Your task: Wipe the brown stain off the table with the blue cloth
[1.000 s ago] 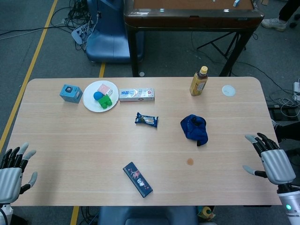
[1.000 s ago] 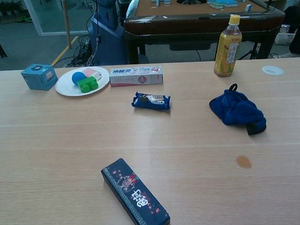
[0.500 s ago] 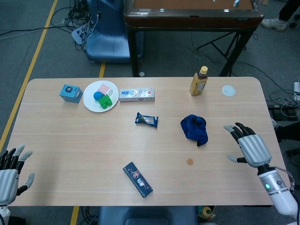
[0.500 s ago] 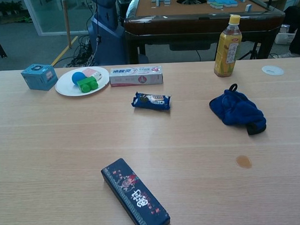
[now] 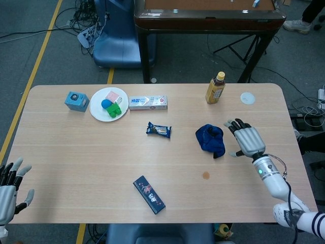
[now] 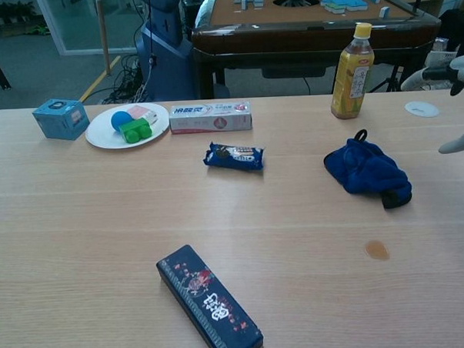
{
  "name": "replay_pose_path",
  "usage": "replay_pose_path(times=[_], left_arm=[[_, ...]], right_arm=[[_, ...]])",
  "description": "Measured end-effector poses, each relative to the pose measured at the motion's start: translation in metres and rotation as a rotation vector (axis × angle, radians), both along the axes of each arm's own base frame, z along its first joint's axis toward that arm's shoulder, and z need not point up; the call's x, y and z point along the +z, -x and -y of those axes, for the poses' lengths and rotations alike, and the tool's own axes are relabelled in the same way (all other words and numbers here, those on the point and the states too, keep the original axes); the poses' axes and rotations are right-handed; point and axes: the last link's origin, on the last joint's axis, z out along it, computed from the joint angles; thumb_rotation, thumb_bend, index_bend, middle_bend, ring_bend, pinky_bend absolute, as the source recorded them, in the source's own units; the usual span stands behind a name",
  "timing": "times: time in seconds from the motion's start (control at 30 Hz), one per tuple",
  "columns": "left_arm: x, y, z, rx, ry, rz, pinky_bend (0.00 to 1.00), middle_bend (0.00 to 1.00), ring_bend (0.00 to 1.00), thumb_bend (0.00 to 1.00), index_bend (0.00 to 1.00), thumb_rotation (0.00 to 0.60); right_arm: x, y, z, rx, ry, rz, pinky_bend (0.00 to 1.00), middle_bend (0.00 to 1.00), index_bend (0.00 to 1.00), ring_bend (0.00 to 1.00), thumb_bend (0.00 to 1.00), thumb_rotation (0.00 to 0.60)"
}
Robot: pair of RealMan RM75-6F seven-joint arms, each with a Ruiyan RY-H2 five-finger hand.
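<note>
The blue cloth (image 5: pixel 210 139) (image 6: pixel 366 170) lies crumpled on the table right of centre. A small brown stain (image 5: pixel 205 175) (image 6: pixel 376 250) marks the wood a little nearer to me than the cloth. My right hand (image 5: pixel 245 139) (image 6: pixel 454 105) hovers just right of the cloth, fingers spread, holding nothing; only its fingertips show at the right edge of the chest view. My left hand (image 5: pixel 8 187) hangs off the table's near left corner, fingers apart and empty.
A dark flat box (image 5: pixel 149 194) lies near the front edge. A snack packet (image 5: pixel 159 130), toothpaste box (image 5: pixel 148 103), plate (image 5: pixel 97 110) with toys, blue cube (image 5: pixel 76 101), yellow bottle (image 5: pixel 215 88) and white lid (image 5: pixel 247 98) stand further back.
My right hand has come in from the table's right edge, forward and leftward, to just beside the cloth. My left hand has stayed at the near left corner.
</note>
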Motion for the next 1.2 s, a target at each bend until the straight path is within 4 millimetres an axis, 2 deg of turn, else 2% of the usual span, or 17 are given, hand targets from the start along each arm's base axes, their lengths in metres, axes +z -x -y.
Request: replay_pose_path(times=[0.3, 0.47, 0.7, 0.87, 0.93, 1.03, 1.13, 1.2], left_arm=[[0.001, 0.002, 0.001, 0.010, -0.002, -0.005, 0.00, 0.00, 0.05, 0.34, 0.19, 0.600], [0.003, 0.003, 0.002, 0.017, -0.007, -0.006, 0.00, 0.00, 0.05, 0.34, 0.19, 0.600], [0.004, 0.005, 0.003, 0.027, -0.006, -0.009, 0.00, 0.00, 0.05, 0.33, 0.19, 0.600], [0.005, 0.006, 0.004, 0.036, -0.013, -0.011, 0.00, 0.00, 0.05, 0.34, 0.19, 0.600], [0.006, 0.006, 0.004, 0.039, -0.014, -0.011, 0.00, 0.00, 0.05, 0.33, 0.19, 0.600], [0.005, 0.007, 0.004, 0.041, -0.011, -0.012, 0.00, 0.00, 0.05, 0.34, 0.19, 0.600], [0.003, 0.006, 0.003, 0.038, -0.007, -0.013, 0.00, 0.00, 0.05, 0.34, 0.19, 0.600], [0.003, 0.006, 0.003, 0.036, -0.007, -0.014, 0.00, 0.00, 0.05, 0.33, 0.19, 0.600]], right_arm=[[-0.046, -0.010, 0.041, -0.029, -0.057, -0.049, 0.20, 0.13, 0.13, 0.07, 0.17, 0.600], [-0.067, -0.018, 0.052, -0.028, -0.093, -0.076, 0.19, 0.13, 0.13, 0.07, 0.17, 0.600], [-0.091, -0.014, 0.062, -0.052, -0.123, -0.122, 0.16, 0.13, 0.13, 0.07, 0.17, 0.600], [-0.104, -0.009, 0.069, -0.075, -0.131, -0.139, 0.16, 0.19, 0.15, 0.09, 0.21, 0.600], [-0.108, -0.007, 0.070, -0.083, -0.129, -0.138, 0.24, 0.27, 0.27, 0.18, 0.32, 0.600], [-0.111, -0.003, 0.071, -0.079, -0.127, -0.151, 0.40, 0.36, 0.43, 0.30, 0.46, 0.600], [-0.114, -0.001, 0.070, -0.065, -0.130, -0.151, 0.59, 0.46, 0.57, 0.43, 0.58, 0.600], [-0.115, -0.001, 0.069, -0.058, -0.125, -0.134, 0.66, 0.50, 0.63, 0.48, 0.62, 0.600]])
